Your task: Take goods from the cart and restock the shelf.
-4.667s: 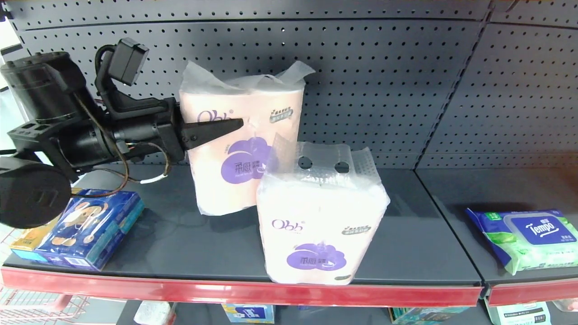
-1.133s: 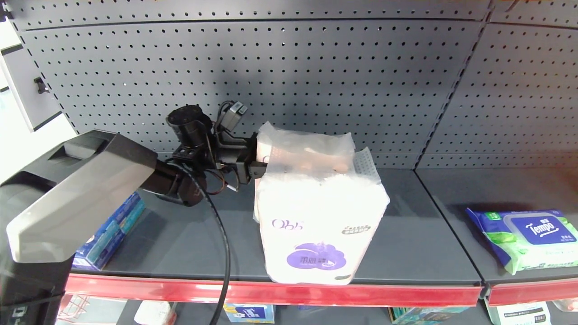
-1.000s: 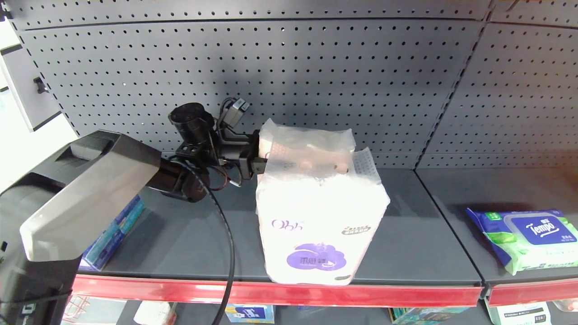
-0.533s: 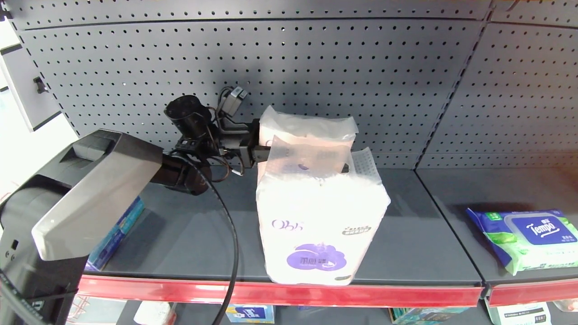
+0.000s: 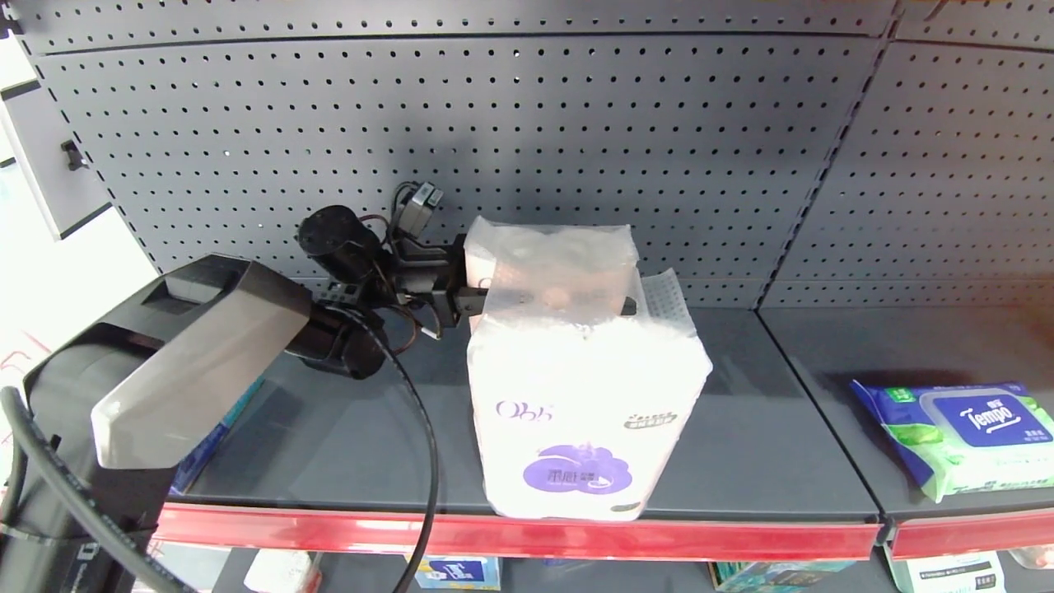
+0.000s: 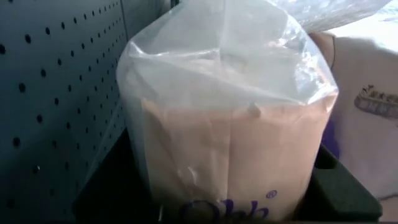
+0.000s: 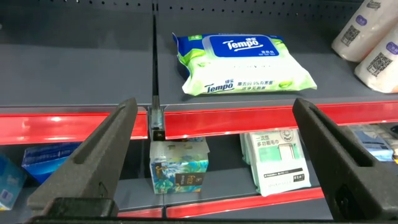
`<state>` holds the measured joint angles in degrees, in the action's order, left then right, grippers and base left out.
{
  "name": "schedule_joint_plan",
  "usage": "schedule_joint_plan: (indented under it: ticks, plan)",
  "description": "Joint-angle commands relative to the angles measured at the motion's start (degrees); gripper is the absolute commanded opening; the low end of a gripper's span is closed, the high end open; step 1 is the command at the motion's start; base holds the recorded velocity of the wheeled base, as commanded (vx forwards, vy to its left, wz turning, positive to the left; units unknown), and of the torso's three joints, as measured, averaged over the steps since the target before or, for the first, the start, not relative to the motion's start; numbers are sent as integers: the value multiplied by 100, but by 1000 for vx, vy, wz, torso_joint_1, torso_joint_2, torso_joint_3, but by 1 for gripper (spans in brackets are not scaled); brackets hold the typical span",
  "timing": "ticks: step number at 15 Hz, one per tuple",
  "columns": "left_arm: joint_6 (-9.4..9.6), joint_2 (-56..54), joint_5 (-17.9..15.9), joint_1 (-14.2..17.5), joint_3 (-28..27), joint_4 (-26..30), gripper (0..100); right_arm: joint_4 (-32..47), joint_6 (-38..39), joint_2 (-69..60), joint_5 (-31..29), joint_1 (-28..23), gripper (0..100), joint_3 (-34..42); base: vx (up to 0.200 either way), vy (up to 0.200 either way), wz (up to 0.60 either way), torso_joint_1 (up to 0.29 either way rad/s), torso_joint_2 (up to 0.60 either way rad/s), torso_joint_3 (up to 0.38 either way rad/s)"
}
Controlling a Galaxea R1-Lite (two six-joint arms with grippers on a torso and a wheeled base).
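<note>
The pink tissue pack (image 5: 547,263) stands upright at the back of the shelf (image 5: 346,428), directly behind the front pack (image 5: 580,412) and near the pegboard (image 5: 576,123), clamped across its width by the left gripper (image 5: 547,303) reaching in from its left, though the front pack hides whether its base rests on the shelf.

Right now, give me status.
Left pincer shut on rear tissue pack. Right pincer open, empty. Front tissue pack stands directly before rear one.

Pink tissue pack (image 6: 230,143), grey pegboard (image 5: 659,148)
</note>
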<state>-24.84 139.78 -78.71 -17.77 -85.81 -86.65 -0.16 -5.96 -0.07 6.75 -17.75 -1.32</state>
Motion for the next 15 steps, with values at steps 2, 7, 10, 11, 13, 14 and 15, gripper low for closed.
schedule_joint_plan:
  ticks: [2, 7, 10, 11, 13, 14, 15]
  plan:
    - [-381, -29, -30, 99, 574, -335, 0, -2, -10, 7, 1, 0, 100, 0, 0, 0, 0, 0, 0, 0]
    - [-521, -170, -65, 116, 767, -335, 0, -2, -28, 7, 1, 0, 100, 9, 0, 0, 0, 0, 0, 0]
    - [-530, -126, -74, 72, 724, -335, 0, -2, -28, 7, 1, 0, 100, 0, 0, 0, 0, 0, 0, 0]
    - [-539, -126, -74, 37, 724, -335, 0, -2, -28, 7, 1, 0, 100, 9, 0, 0, 0, 0, 0, 0]
    - [-548, -91, -74, -112, 715, -335, 0, -2, -28, 7, 1, 0, 100, 0, 0, 0, 0, 0, 0, 0]
    - [-557, -82, -74, -147, 715, -335, 0, -2, -28, 7, 1, 0, 100, 0, 0, 0, 0, 0, 0, 0]
    - [-601, -73, -74, -156, 715, -335, 0, -2, -28, 7, 1, 0, 100, 9, 0, 0, 0, 0, 0, 0]
